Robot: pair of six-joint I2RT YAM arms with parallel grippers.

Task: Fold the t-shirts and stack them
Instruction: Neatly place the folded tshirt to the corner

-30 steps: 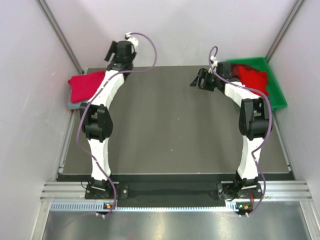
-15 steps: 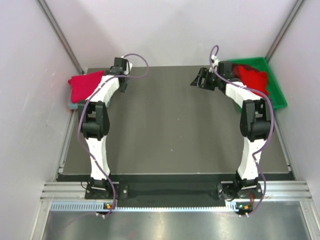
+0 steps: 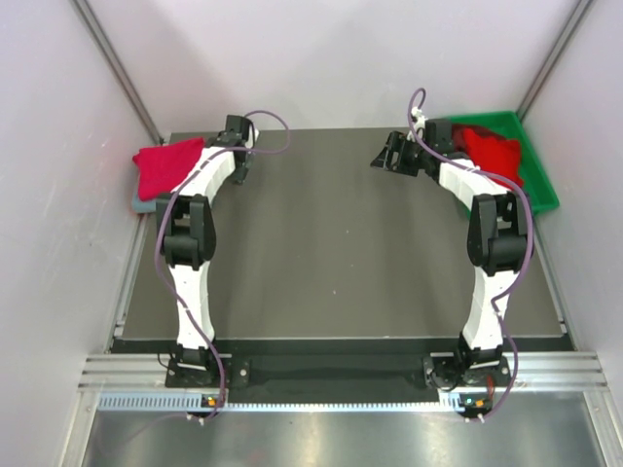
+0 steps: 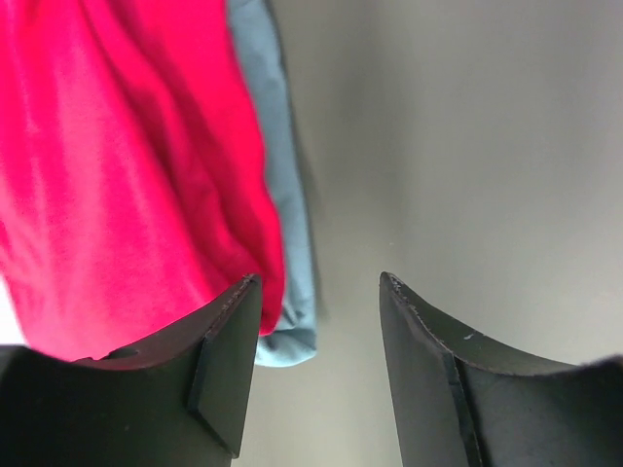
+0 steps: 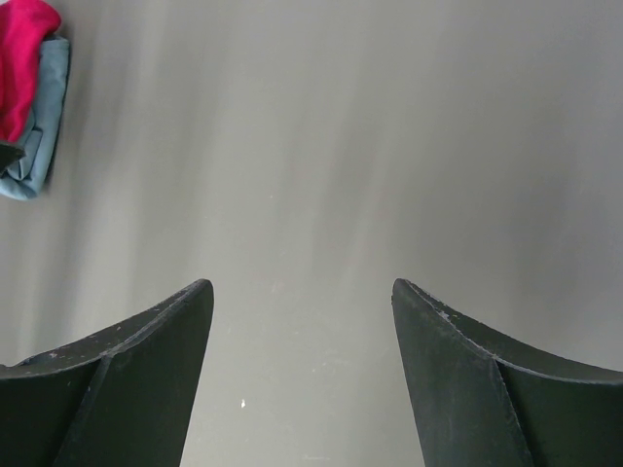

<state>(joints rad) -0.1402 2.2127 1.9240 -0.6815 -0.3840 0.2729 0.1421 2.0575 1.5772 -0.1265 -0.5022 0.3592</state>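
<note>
T-shirts (image 3: pixel 490 148) are lying at both far corners of the dark table (image 3: pixel 331 253), and the two arms are reaching out over its wide middle. At the far right, the green bin (image 3: pixel 543 191) is holding a crumpled heap of bright red cloth that is not yet folded. At the far left, a folded red t-shirt (image 3: pixel 165 167) is resting on top of a grey-blue t-shirt (image 4: pixel 287 195). The grey-blue edge is peeking out on the side facing the table's middle, so a stack is already forming there. The left gripper (image 4: pixel 319 284) is hanging just beside that stack, on its inner side. Its jaws are standing partly apart with the stack's edge and some table surface showing between them, and it is gripping no cloth. The right gripper (image 5: pixel 300 288) is hovering over the table near the bin, its jaws spread wide and likewise carrying nothing. Judging from this, the stack is still being adjusted by the left gripper. The next move is probably calling for the left gripper to be closing on the stack's edge and straightening it
</note>
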